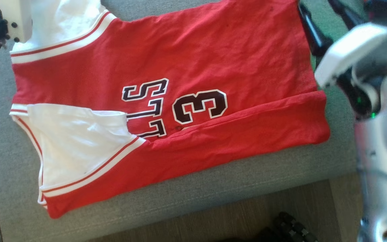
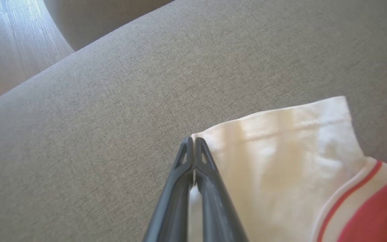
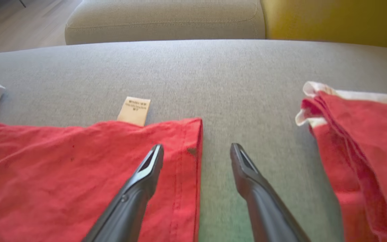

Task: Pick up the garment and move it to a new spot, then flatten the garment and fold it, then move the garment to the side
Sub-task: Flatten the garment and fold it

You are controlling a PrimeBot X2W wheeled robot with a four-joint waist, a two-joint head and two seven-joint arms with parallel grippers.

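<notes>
Grey cushion, holding 2 garments, with 2 grippers at work.

Left gripper: fingers pressed together, pinching the hemmed corner of the white sleeve, which lies flat on the cushion.

Right gripper: fingers spread, holding nothing, straddling the red hem corner. Care label lies on the cushion just beyond.

Garment: red jersey with white sleeves and a printed 3, spread across the cushion. The side nearest the cushion's front edge is folded over.

Handling, as judged: light, thin and limp. It will sag and trail when lifted, and is not fragile.

Best holds: stitched hems and corners, where the cloth is doubled. Lifting 2 corners together should limit bunching.
</notes>
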